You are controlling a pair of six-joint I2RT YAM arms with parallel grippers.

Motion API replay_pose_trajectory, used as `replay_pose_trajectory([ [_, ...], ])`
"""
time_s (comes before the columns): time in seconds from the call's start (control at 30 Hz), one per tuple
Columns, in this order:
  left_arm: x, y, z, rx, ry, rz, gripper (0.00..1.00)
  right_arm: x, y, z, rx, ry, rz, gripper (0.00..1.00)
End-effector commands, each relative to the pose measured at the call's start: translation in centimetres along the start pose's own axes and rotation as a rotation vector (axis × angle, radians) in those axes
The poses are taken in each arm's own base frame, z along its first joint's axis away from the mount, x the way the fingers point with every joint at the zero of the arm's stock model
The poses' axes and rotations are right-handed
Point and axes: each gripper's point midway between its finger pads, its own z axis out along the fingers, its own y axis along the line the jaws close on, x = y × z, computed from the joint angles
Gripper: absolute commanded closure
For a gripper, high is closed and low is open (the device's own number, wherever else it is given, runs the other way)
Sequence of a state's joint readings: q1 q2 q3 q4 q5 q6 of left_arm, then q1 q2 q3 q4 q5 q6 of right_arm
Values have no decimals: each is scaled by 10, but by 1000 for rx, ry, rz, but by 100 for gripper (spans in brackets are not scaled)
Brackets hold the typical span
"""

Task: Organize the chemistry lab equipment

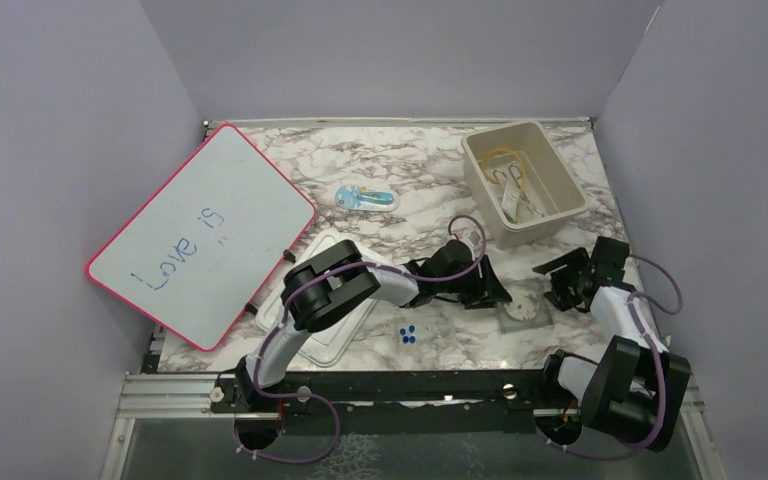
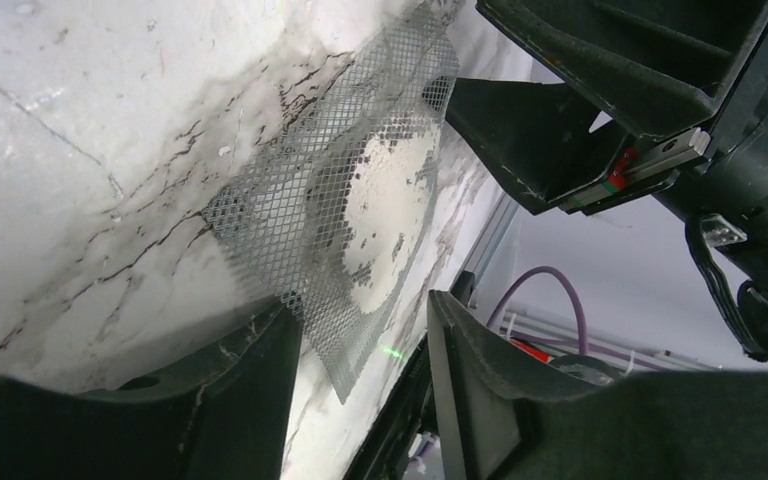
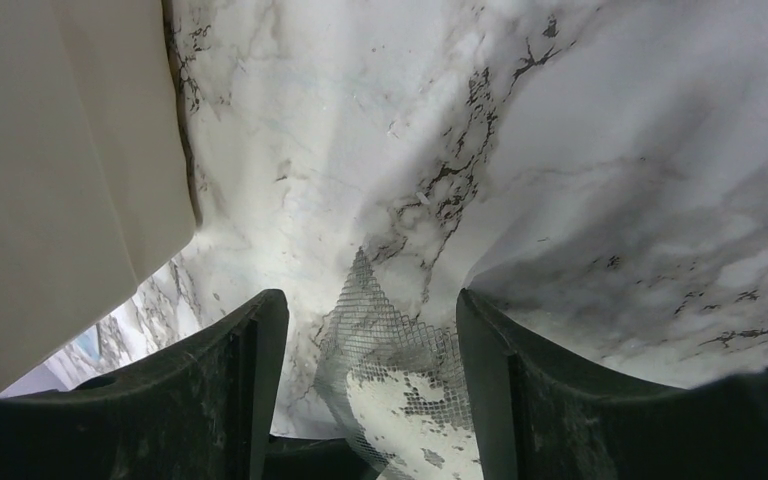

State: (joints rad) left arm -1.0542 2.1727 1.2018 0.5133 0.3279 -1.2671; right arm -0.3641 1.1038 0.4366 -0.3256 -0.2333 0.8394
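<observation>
A square wire gauze [image 1: 522,308] with a white round centre lies on the marble table between my two grippers. My left gripper [image 1: 488,291] is open just left of it. In the left wrist view [image 2: 360,305] one corner of the gauze [image 2: 360,200] reaches between the fingers. My right gripper [image 1: 560,282] is open just right of it. In the right wrist view [image 3: 370,300] the gauze [image 3: 400,390] shows between the fingers. Amber tubing [image 1: 503,158] lies in the beige bin [image 1: 565,178]. I cannot make out forceps or a green stick.
A pink-framed whiteboard [image 1: 200,235] lies at the left. A white tray [image 1: 335,340] sits under the left arm. Small blue pieces [image 1: 407,335] lie near the front edge. A clear packet with blue parts [image 1: 365,197] lies mid-table. The bin's wall [image 3: 60,150] is close on the right gripper's left.
</observation>
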Motion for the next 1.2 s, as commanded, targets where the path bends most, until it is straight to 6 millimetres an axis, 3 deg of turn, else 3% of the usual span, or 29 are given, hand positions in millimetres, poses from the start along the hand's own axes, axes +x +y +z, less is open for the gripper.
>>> replay_pose_trajectory([
  [0.0, -6, -26, 6, 126, -47, 85, 52, 31, -16, -2, 26, 121, 42, 33],
  [0.13, -3, -38, -2, 187, -47, 104, 71, 30, -13, -4, 18, 121, 31, 34],
  [0.37, 0, -45, -24, 194, -74, 175, 100, 7, -4, -15, 22, 18, -21, 34],
  [0.67, -8, -74, -59, 243, -124, 273, 100, -23, 21, -37, -7, -86, -86, 29],
  [0.93, -26, -108, -96, 222, -150, 324, 100, -69, 79, -78, -131, -245, -192, 28],
  [1.17, -36, -149, -131, 238, -190, 406, 100, -85, 91, -90, -129, -298, -209, 28],
])
